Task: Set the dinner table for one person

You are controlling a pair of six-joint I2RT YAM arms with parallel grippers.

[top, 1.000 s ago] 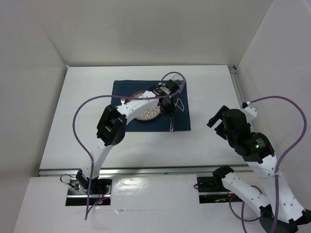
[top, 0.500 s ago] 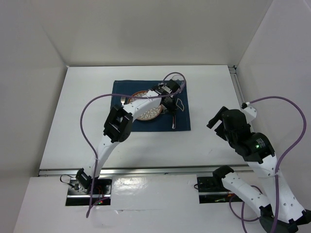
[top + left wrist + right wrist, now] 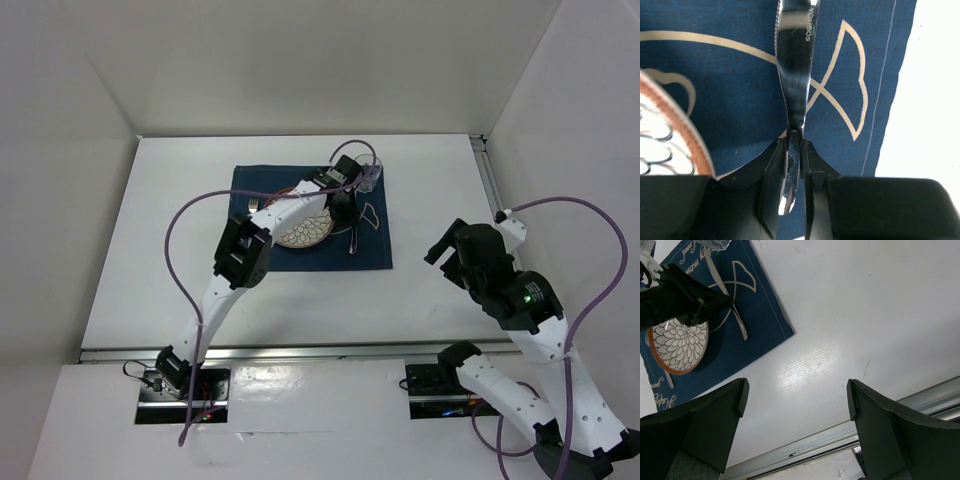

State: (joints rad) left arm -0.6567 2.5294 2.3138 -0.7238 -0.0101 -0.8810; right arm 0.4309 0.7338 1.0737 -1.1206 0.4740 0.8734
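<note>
We judge the step in hand to be laying the knife (image 3: 795,65) on the placemat (image 3: 725,90), just right of the plate (image 3: 662,150). To do it well we would keep the blade parallel to the plate's right side and clear of its rim; lower until the knife lies flat on the cloth; then part the fingers and lift straight up so nothing drags. We cannot tell whether the knife already touches the cloth.

The left gripper (image 3: 794,145) is pinched narrow on the knife where the blade narrows, the blade pointing far. The right gripper (image 3: 796,390) is spread wide, holds nothing, and hangs above the bare dinner table (image 3: 140,270) to the right of the placemat. The table lies under the whole setting; a fork (image 3: 252,207) sits left of the plate, and a glass (image 3: 368,178) stands at the placemat's far right corner.
</note>
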